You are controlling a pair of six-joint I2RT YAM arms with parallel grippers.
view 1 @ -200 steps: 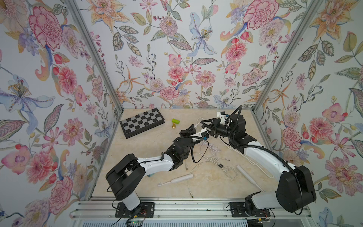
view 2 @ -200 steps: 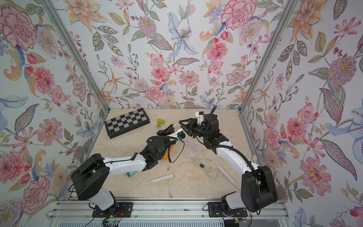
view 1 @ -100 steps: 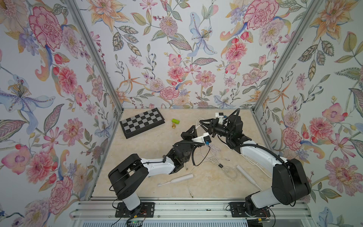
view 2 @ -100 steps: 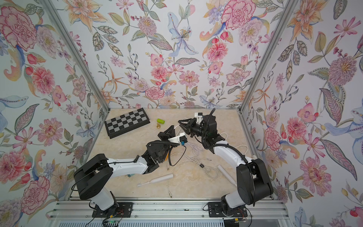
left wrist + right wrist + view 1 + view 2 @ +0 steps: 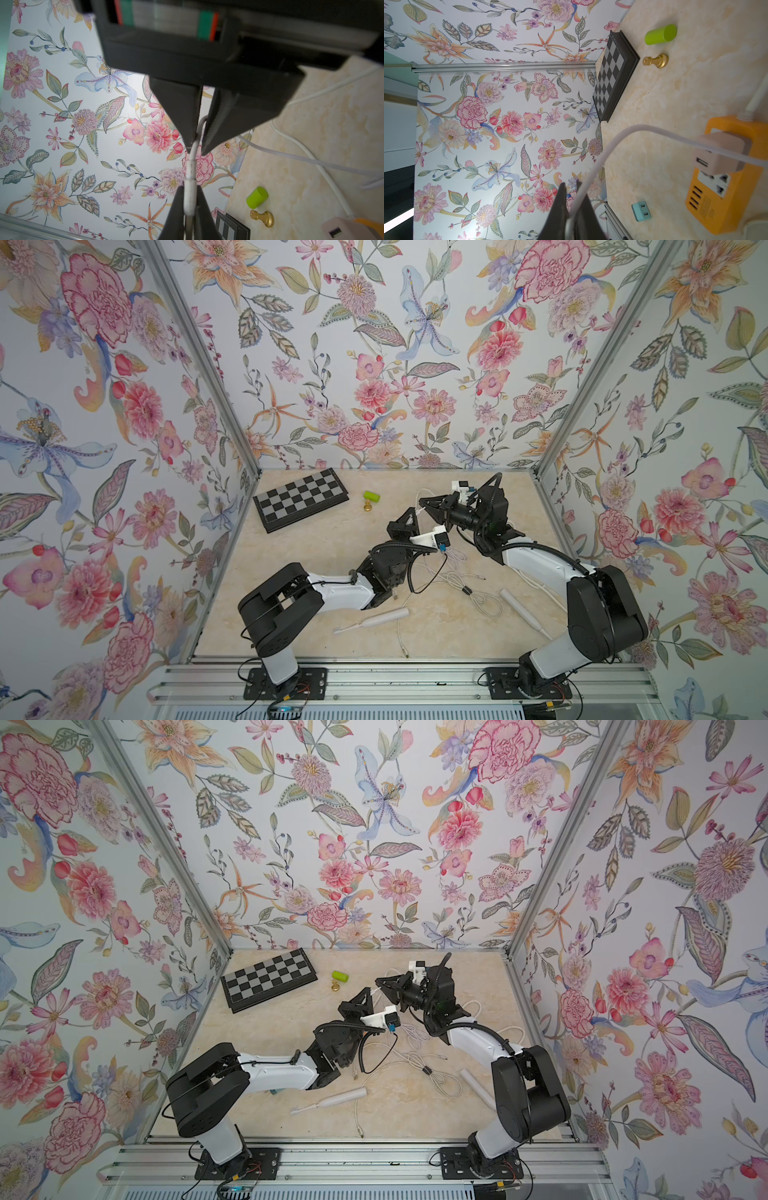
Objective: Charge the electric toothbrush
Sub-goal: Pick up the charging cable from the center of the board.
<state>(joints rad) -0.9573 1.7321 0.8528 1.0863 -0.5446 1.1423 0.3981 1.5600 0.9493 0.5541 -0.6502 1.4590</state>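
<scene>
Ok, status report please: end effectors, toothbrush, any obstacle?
Left end effector and right end effector both shut on white cable, held in air. Toothbrush flat on table, untouched. Loose cables tangled beside it.

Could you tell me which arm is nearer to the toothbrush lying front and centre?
Left: the left arm passes just behind the toothbrush; the right arm stands well off to its right.

My black left gripper (image 5: 190,188) and black right gripper (image 5: 570,185) meet tip to tip, both clamped on a thin white cable (image 5: 192,164).
</scene>
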